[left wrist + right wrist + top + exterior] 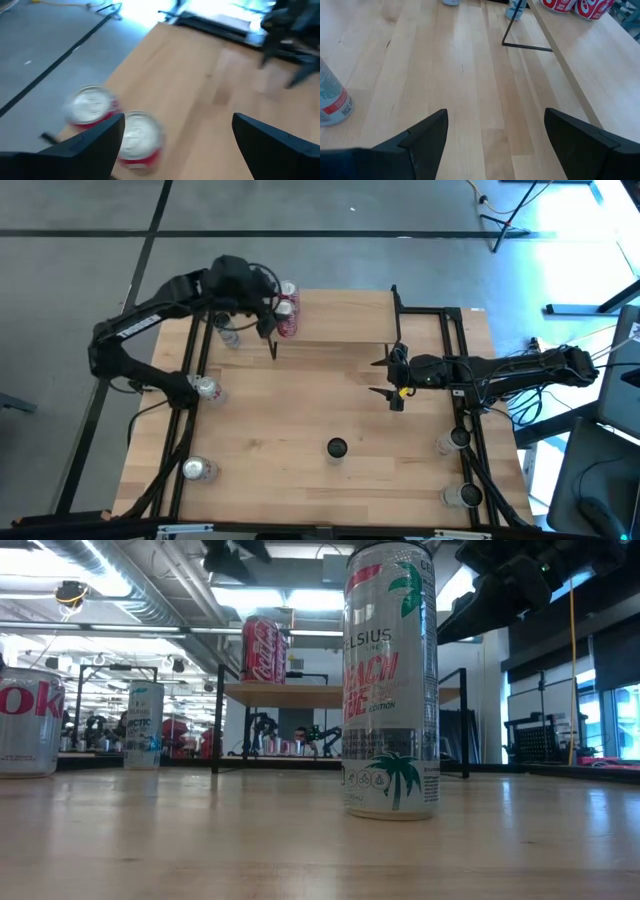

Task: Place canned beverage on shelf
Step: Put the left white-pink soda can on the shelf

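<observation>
The shelf, a low rack with a light plank top on a thin black frame, stands at the table's far side. Two red cans stand upright on its left end; they also show in the low view and in the left wrist view. My left gripper hovers open over the shelf's left end, just beside the red cans, holding nothing. My right gripper is open and empty above the table in front of the shelf's right end.
A tall white Celsius can stands mid-table toward the near edge. More cans stand along the left side and at the near right. Bare wood lies between them.
</observation>
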